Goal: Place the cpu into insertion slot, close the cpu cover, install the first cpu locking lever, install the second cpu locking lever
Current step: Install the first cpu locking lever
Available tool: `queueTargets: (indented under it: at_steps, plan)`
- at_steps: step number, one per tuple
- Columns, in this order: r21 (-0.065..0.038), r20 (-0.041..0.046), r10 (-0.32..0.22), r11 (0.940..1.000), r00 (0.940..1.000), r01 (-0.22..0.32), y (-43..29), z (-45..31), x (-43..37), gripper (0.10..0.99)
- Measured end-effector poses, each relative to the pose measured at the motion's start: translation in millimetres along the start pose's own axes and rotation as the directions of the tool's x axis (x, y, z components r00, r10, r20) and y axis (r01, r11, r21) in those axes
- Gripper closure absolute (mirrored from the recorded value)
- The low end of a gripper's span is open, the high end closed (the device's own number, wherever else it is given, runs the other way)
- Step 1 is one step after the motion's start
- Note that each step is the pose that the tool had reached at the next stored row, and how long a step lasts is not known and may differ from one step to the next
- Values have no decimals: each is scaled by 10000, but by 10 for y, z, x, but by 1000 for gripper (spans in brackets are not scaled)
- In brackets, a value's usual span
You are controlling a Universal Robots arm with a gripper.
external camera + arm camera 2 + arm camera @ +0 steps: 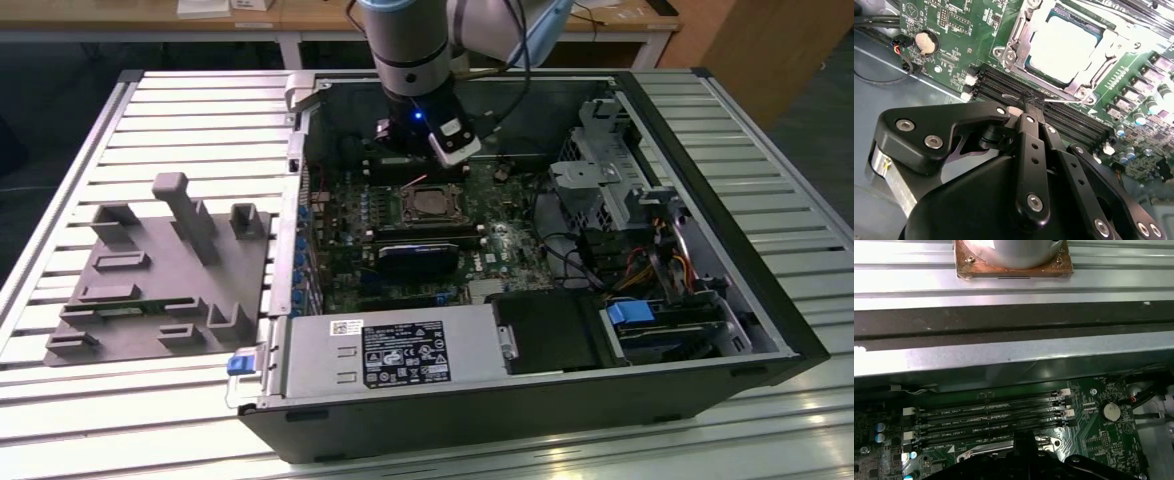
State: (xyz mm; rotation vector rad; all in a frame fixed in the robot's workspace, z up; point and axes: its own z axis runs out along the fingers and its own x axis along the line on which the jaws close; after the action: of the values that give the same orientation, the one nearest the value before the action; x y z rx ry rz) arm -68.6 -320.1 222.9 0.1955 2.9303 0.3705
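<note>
The cpu (1061,47) lies flat in the insertion slot (430,203) on the green motherboard, its pale silver top showing. The cpu cover (1020,35), a silvery frame, lies down around the chip. My gripper (1031,102) hangs just beside the socket, over the black memory slots (999,82). Its black fingers (1026,130) meet at the tip and look shut, with nothing visible between them. In the exterior view the gripper (407,165) stands inside the open computer case, just behind the socket. The first wrist view shows the fingertip (1024,440) near the socket's edge (999,450).
A coin battery (925,42) and cables sit near the case wall. A black heatsink block (416,258), the power supply (387,355) and a drive cage (607,185) crowd the case. A grey fixture (160,270) stands on the slatted table at the exterior view's left.
</note>
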Motion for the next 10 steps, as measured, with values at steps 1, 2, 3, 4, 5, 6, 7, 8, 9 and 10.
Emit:
queueTargets:
  at_steps: [1, 2, 3, 4, 5, 6, 7, 8, 9, 10]
  plan:
    - [-8, 50, -12, 10000, 10000, 12, -3, 9, 5, 984]
    - [-15, 106, -26, 10000, 9999, 26, -6, 16, 10, 984]
    - [-24, 167, -40, 10000, 9999, 40, -9, 22, 17, 984]
    - [-37, 241, -57, 10000, 9997, 58, -11, 28, 25, 984]
    - [-50, 315, -75, 10000, 9995, 77, -12, 33, 33, 984]
    - [-61, 381, -91, 9999, 9992, 94, -13, 36, 39, 984]
    - [-64, 397, -95, 9999, 9992, 98, -13, 37, 41, 984]
    - [-64, 397, -95, 9999, 9992, 98, -13, 37, 41, 984]
    - [-64, 398, -96, 9999, 9992, 98, -13, 37, 41, 984]
    - [-64, 399, -96, 9999, 9992, 99, -13, 37, 41, 984]
